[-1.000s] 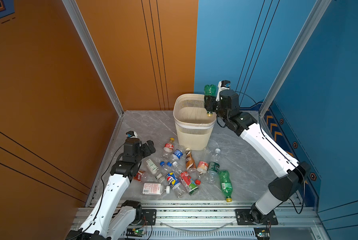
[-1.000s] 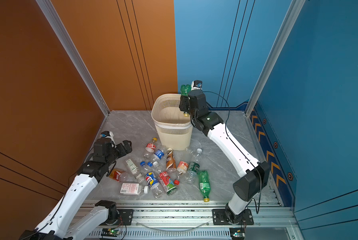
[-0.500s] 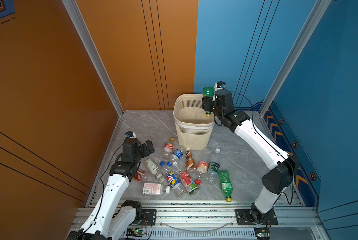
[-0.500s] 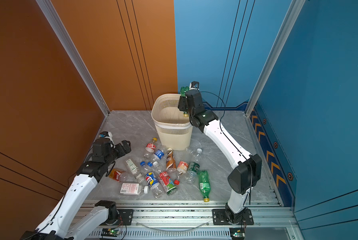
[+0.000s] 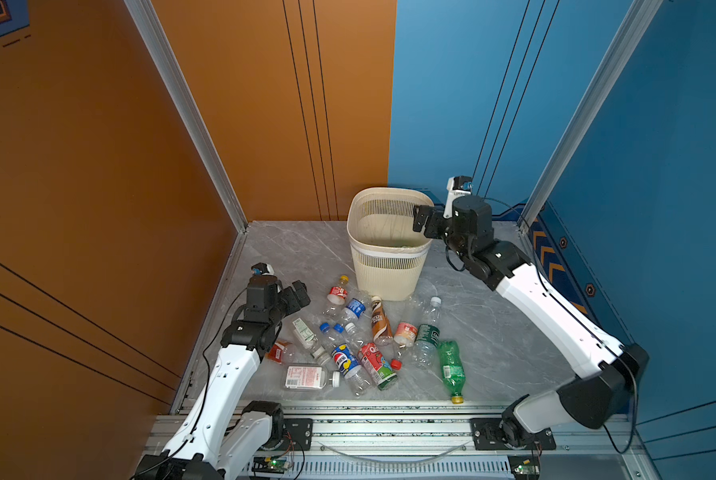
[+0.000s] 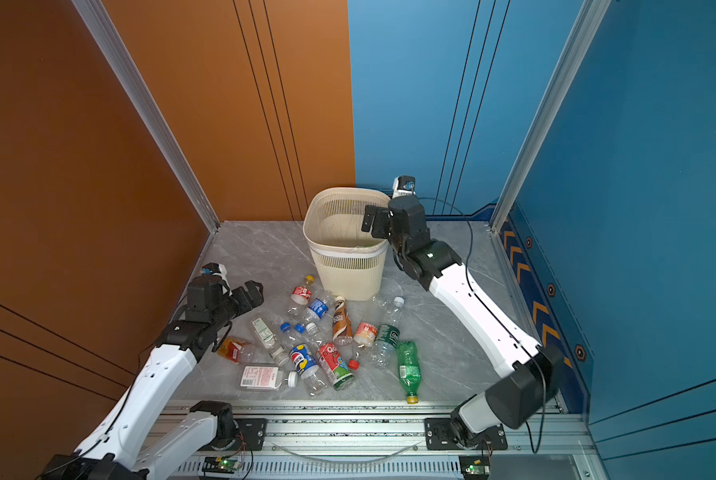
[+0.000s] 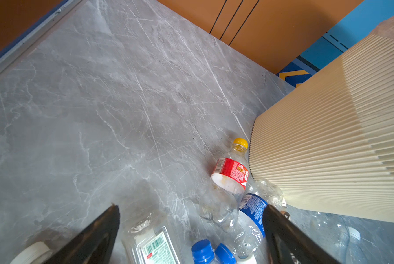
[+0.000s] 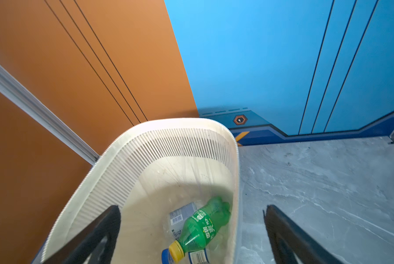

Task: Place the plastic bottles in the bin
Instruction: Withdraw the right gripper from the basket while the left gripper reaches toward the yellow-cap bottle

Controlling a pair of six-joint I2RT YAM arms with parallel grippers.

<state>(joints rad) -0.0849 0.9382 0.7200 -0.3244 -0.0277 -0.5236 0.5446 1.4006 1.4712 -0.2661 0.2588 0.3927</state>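
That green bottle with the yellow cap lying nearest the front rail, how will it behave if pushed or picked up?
The green bottle lies on its side on the smooth marble floor, so a sideways push would probably roll it. No liquid shows inside, so it is likely light. Its thin plastic may flex when squeezed.

a: what's by the bin (image 7: 328, 137)?
b: a red-label bottle (image 7: 229, 173), yellow cap, lying just beside its ribbed base on the grey marble surface (image 7: 100, 102). a blue-label bottle (image 7: 252, 208) lies against it.
a: and the left claw (image 7: 191, 206)?
b: fingers (image 7: 95, 235) spread wide, over a flat clear bottle (image 7: 150, 240) and two blue caps (image 7: 202, 250). an orange wall (image 7: 271, 27) runs along the surface's edge.
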